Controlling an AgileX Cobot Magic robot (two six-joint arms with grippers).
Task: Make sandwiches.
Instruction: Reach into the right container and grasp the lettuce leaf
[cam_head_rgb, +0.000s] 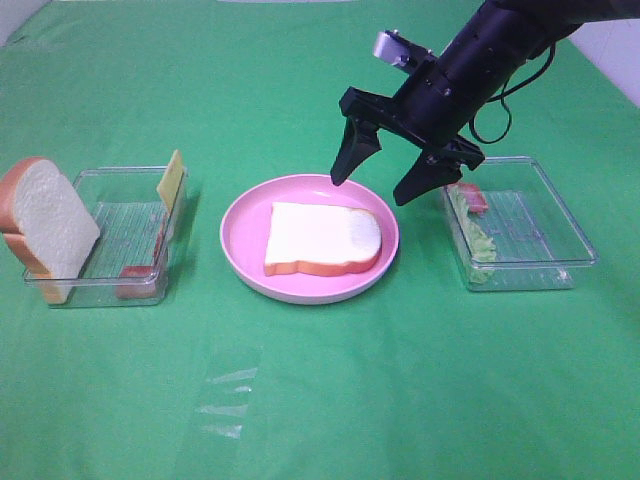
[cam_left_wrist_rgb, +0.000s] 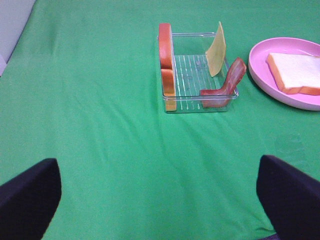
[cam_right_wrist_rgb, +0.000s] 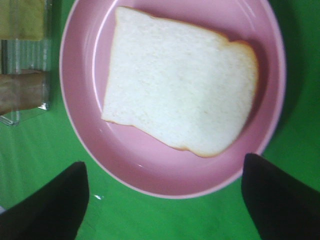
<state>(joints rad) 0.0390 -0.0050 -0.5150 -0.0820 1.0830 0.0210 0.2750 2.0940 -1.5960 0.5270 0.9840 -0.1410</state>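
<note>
One white bread slice (cam_head_rgb: 322, 238) with an orange-brown crust lies flat on the round pink plate (cam_head_rgb: 240, 235) in the middle of the green cloth; the right wrist view shows the same bread slice (cam_right_wrist_rgb: 180, 85) from above. My right gripper (cam_head_rgb: 373, 188) hangs open over the plate's far right rim, nothing between its fingers (cam_right_wrist_rgb: 60, 205). A second bread slice (cam_head_rgb: 45, 222) stands upright in the left clear tray (cam_head_rgb: 130, 183), with a yellow cheese slice (cam_head_rgb: 171, 180) and a bacon strip (cam_left_wrist_rgb: 227, 85). My left gripper (cam_left_wrist_rgb: 157, 172) is open, well short of that tray.
A right clear tray (cam_head_rgb: 570, 225) holds light green lettuce (cam_head_rgb: 478, 240) and a reddish bacon piece (cam_head_rgb: 472, 197). A scrap of clear film (cam_head_rgb: 225, 405) lies on the cloth in front of the plate. White wall edges show at the far corners.
</note>
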